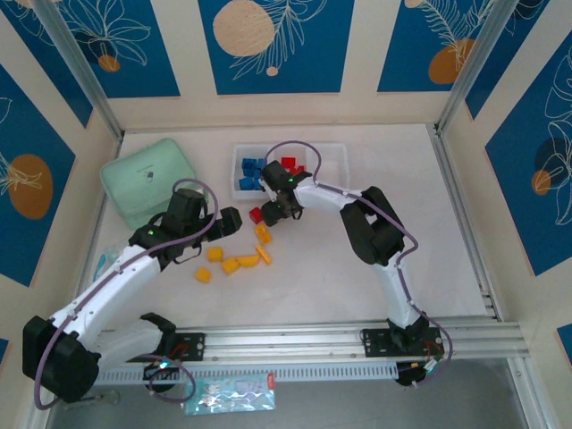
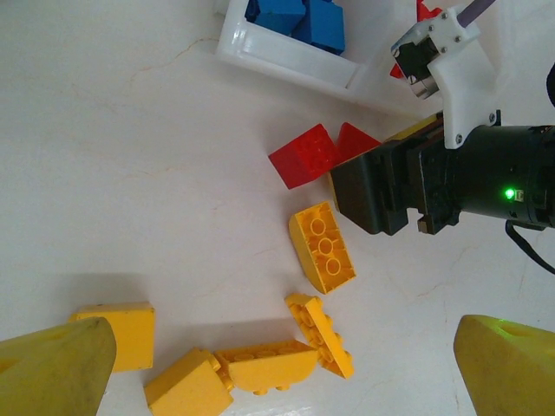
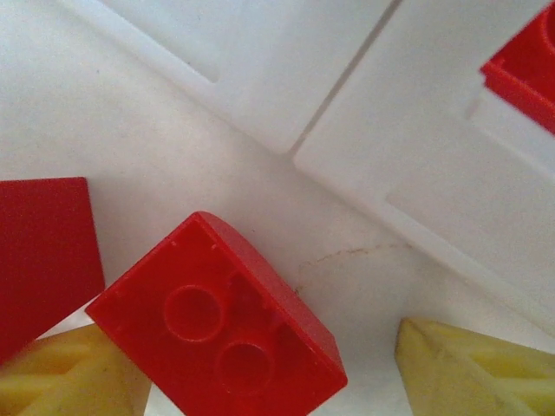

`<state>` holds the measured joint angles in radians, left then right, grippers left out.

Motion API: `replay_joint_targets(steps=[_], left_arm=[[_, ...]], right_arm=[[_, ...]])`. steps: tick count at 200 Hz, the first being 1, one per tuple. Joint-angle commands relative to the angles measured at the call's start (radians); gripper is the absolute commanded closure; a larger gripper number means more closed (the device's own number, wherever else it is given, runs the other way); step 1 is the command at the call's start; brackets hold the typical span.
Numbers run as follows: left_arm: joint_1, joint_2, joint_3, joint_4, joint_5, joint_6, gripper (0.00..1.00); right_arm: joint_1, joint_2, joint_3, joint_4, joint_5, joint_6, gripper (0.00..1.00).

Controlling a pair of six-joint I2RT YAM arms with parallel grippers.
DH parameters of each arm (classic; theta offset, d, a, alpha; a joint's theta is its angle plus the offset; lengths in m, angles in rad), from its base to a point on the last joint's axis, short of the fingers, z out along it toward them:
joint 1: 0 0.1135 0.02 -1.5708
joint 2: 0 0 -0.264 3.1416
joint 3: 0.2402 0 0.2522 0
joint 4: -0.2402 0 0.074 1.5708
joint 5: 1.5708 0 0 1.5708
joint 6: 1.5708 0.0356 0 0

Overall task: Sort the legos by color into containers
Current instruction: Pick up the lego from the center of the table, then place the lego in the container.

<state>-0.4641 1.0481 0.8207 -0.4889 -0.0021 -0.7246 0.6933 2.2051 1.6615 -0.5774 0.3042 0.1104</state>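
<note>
The white tray of containers (image 1: 332, 161) lies at the back, with blue legos (image 1: 252, 170) in its left compartment and red ones (image 1: 290, 164) in the middle. Two red legos (image 1: 257, 214) lie just in front of it. My right gripper (image 1: 279, 211) is low over them, jaws open. In the right wrist view one red brick (image 3: 217, 321) leans on the left finger (image 3: 69, 373), with a gap to the right finger (image 3: 473, 368). Several yellow legos (image 1: 237, 259) lie scattered on the table. My left gripper (image 2: 282, 355) hovers wide open above them, holding nothing.
A mint-green lidded box (image 1: 147, 179) sits at the back left. A second red brick (image 3: 43, 260) lies close beside the left finger. The tray's wall (image 3: 416, 156) stands just beyond the right gripper. The two grippers are close together.
</note>
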Motion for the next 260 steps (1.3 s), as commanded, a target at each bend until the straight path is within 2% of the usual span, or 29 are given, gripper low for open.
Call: replay_joint_targets(steps=[1,44,104,143,173,204,260], left_arm=[[0.018,-0.002,0.014,-0.019,-0.012,0.011,0.0],[0.021,-0.003,0.014,-0.019,-0.011,0.01,0.0],[0.022,-0.008,0.015,-0.016,0.0,0.01,0.0],[0.024,0.003,0.036,-0.005,0.041,0.017,0.0],[0.024,0.038,0.065,0.025,0.091,0.026,0.0],[0.024,0.092,0.085,0.074,0.126,0.03,0.0],[0.024,0.171,0.128,0.144,0.137,0.035,0.0]], right_arm=[[0.009,0.053,0.048,0.068,-0.028,-0.063,0.31],[0.021,0.02,0.02,0.079,-0.042,-0.081,0.39],[0.031,-0.06,-0.027,0.068,-0.041,-0.073,0.65],[0.03,-0.182,-0.083,0.05,-0.038,-0.032,0.68],[-0.028,-0.259,-0.095,0.027,-0.056,0.062,0.69],[-0.1,-0.216,-0.015,0.015,-0.037,0.111,0.71],[-0.158,0.032,0.295,-0.06,0.013,0.104,0.69]])
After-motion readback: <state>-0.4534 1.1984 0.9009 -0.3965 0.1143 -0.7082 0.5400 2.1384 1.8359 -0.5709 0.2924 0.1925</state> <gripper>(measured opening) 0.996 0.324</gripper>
